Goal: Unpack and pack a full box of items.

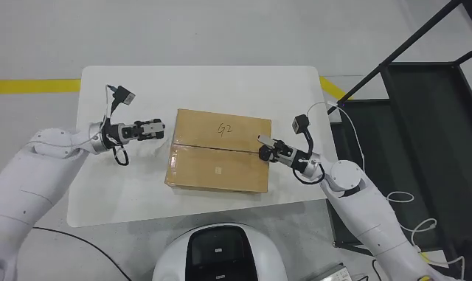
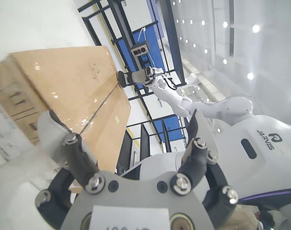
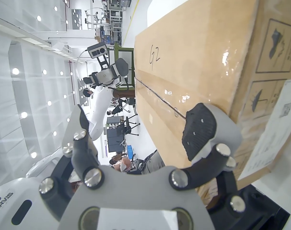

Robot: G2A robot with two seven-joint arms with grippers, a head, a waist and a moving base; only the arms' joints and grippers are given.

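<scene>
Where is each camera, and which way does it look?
Top view: above the arms, looking down at the box on the table, left gripper and right gripper beside it.
Left wrist view: on the left wrist, looking past its open gripper over the box to the right gripper.
Right wrist view: on the right wrist, looking past its open gripper over the box to the left arm.
Shared: both wrist views show the box's seam.

Table margin around closed box
</scene>
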